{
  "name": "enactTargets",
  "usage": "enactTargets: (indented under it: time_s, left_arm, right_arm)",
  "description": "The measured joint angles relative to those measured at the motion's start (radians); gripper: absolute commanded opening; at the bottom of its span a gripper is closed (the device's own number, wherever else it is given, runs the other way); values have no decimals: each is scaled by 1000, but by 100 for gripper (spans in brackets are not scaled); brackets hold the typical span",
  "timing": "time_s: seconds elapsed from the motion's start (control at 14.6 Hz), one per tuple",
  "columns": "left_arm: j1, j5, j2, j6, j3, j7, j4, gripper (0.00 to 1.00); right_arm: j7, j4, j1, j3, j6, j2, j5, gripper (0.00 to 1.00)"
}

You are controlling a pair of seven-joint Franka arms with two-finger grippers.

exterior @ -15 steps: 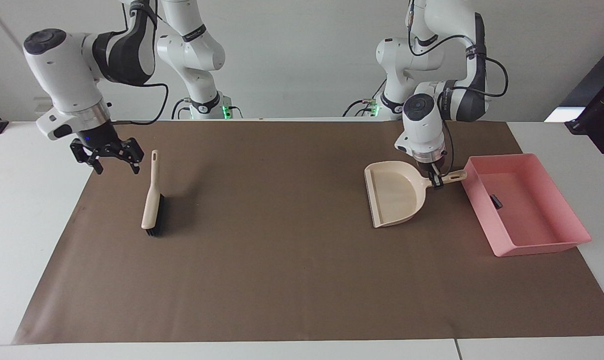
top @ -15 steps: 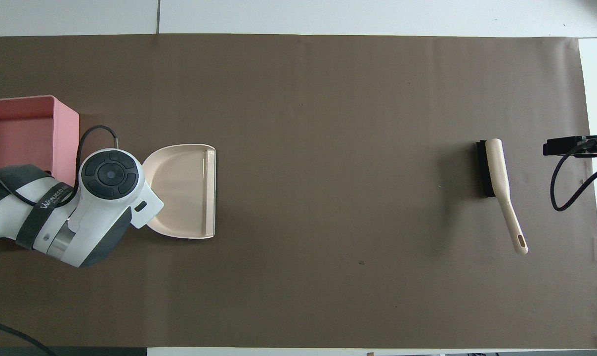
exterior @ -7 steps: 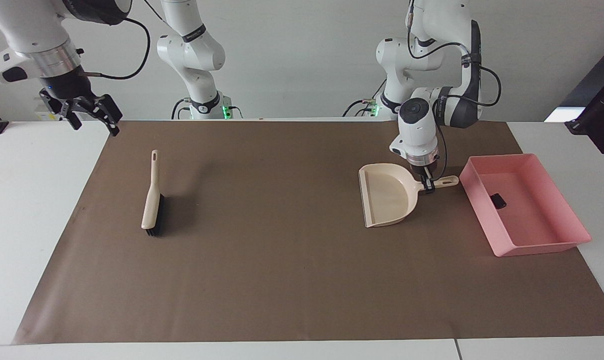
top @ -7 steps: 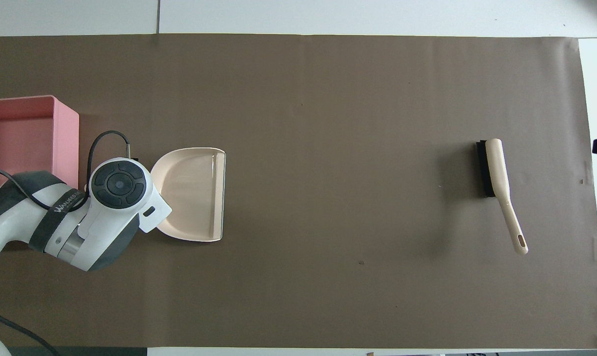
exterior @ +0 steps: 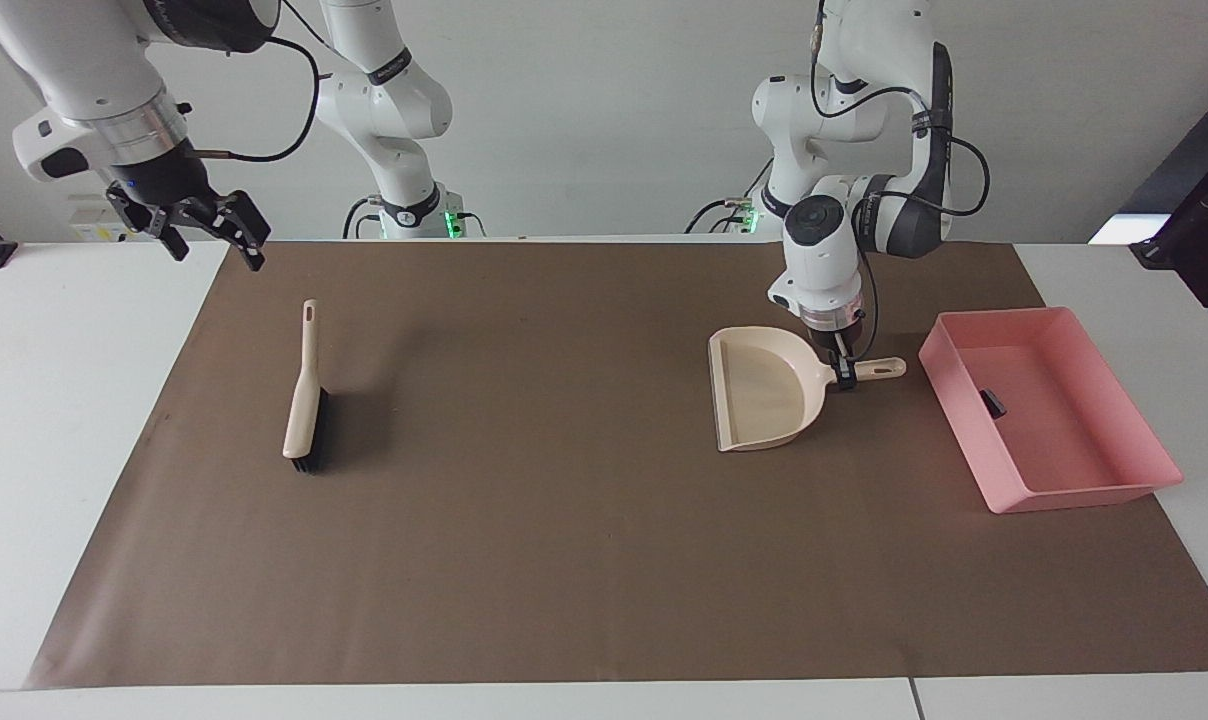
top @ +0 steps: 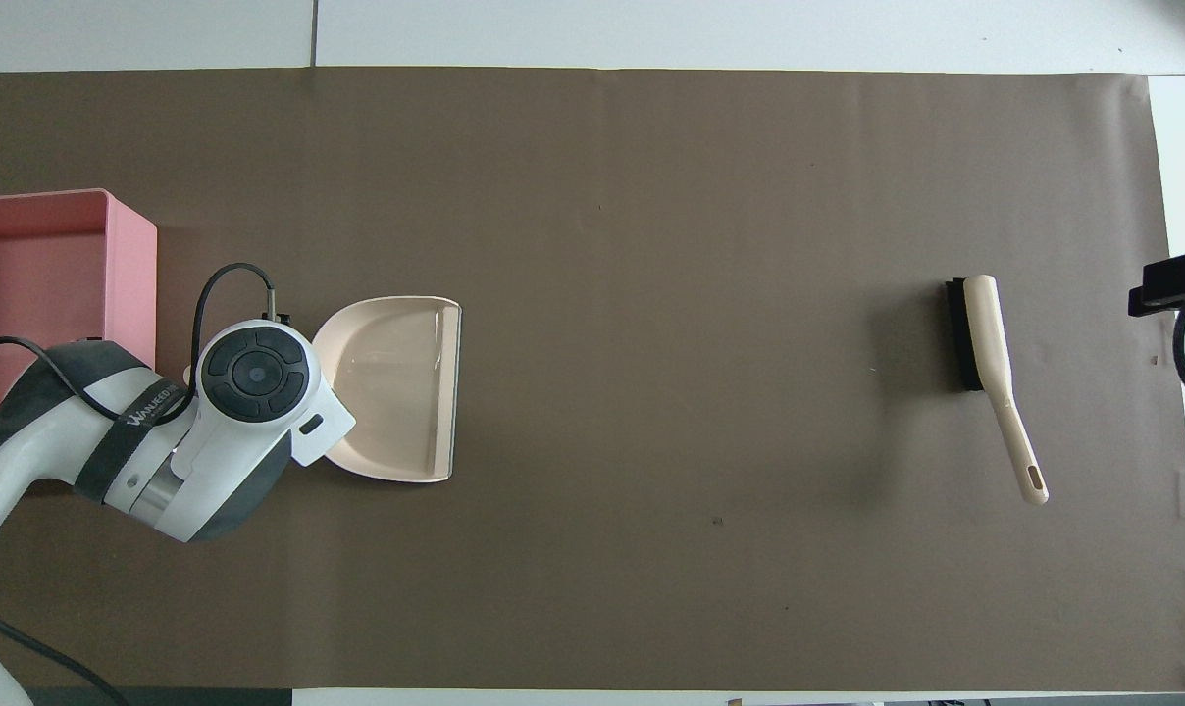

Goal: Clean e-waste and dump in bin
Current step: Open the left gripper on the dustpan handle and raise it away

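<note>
Between my left gripper's (exterior: 844, 373) jaws sat the beige dustpan's (exterior: 764, 400) handle, being let loose; beside them the pink bin (exterior: 1114, 492) held a small black scrap (exterior: 991, 403). Over the mat's (exterior: 564, 560) corner my right gripper (exterior: 209, 238) hung spread, above the brush (exterior: 305, 400)

On the tabletop (exterior: 584, 560) a mat carried everything. The bin (exterior: 1114, 490) sat at the left arm's end, a small block (exterior: 991, 403) in it. The dustpan (exterior: 764, 395) lay beside the bin, toward the middle. The brush (exterior: 304, 405) lay well apart, toward the right arm's end.
</note>
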Motion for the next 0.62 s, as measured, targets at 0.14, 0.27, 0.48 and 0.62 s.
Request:
enactTargets:
  time_s: [0.14, 0.27, 0.48, 0.62]
  left_arm:
    - [3, -1, -28, -10, 8, -110, 2, 97]
    - [20, -2, -57, -31, 14, -268, 2, 97]
    - [41, -7, -72, -37, 19, -442, 1, 97]
    - [59, -77, -72, -41, 21, -573, 1, 97]
  right_arm:
    - [3, 0, 30, -19, -10, 1, 0, 100]
    - [4, 0, 58, -36, -25, 1, 0, 100]
    - [4, 0, 86, -63, -27, 1, 0, 100]
    - [4, 0, 88, -67, -27, 1, 0, 100]
